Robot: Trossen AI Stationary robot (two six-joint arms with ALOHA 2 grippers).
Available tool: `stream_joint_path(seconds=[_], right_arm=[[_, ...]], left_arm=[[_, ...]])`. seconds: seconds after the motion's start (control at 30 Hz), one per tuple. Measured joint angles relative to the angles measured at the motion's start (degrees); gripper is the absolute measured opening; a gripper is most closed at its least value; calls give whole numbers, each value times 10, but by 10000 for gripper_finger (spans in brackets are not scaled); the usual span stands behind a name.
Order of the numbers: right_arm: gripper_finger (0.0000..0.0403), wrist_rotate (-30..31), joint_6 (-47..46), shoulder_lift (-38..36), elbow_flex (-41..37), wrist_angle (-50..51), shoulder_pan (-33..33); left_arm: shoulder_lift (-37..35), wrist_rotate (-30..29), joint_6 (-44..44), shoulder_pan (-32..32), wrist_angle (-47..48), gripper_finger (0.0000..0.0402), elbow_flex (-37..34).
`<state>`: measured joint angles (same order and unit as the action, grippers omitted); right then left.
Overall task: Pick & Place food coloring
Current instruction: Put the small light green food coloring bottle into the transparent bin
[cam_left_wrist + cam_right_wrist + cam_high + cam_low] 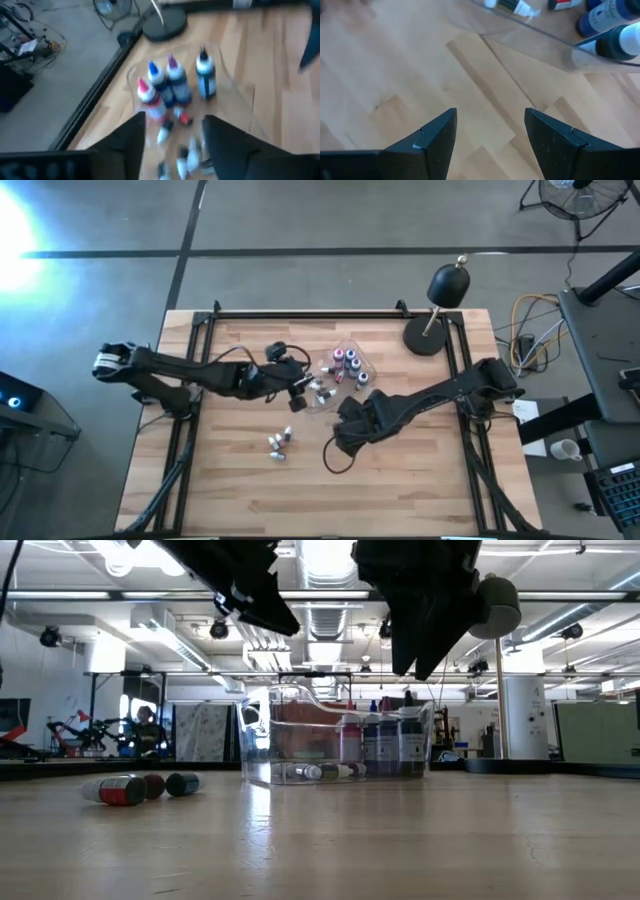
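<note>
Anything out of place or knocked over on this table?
Four small bottles lie on their sides on the bare table, apart from the clear tray. More lie toppled inside the tray beside the upright ones.

Clearly a robotics lab or industrial workshop, not a home. Set on a polished grey concrete floor, with a wooden table framed by black metal rails as a fixed rig. Overhead in the low view: exposed silver ducting, pipes and rows of strip lights under an open ceiling. Beyond the table, a wide open hall with a person at another station. Around the rig: a standing fan, loose coiled cables, a side desk with a keyboard and a cup. On the table's far corner, a black domed lamp.
</note>
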<state>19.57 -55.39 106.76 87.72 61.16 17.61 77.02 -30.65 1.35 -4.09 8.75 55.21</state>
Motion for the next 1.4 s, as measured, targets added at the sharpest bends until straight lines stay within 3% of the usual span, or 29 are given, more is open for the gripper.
stream_joint_path(seconds=[0.2, 0.4, 0.5, 0.6, 0.73, 0.83, 0.97, 1.2, 1.4], right_arm=[[226, -1, 51, 0, 0, -32, 16], [226, -5, 255, 0, -4, -178, 14], [226, -5, 345, 0, -5, -242, 7], [226, -1, 359, 0, -5, -265, -3], [226, 0, 357, 0, -5, -252, -9], [226, -1, 350, 0, -5, -251, -6], [226, -1, 315, 0, -5, -251, -1], [226, -1, 286, 0, -5, -250, 0], [226, 0, 284, 0, -5, -251, 0]], left_arm=[[-53, 8, 2, -44, 195, 210, 46], [-115, 118, 75, -86, 311, 212, -10], [-139, 206, 101, -125, 280, 213, -75], [-142, 253, 108, -177, 192, 213, -150], [-124, 252, 40, -246, 30, 213, -237], [-98, 215, -42, -265, -54, 213, -279], [-63, 181, -63, -255, -67, 213, -292], [-3, 196, -93, -232, -83, 213, -289], [35, 271, -45, -211, -77, 206, -271]])
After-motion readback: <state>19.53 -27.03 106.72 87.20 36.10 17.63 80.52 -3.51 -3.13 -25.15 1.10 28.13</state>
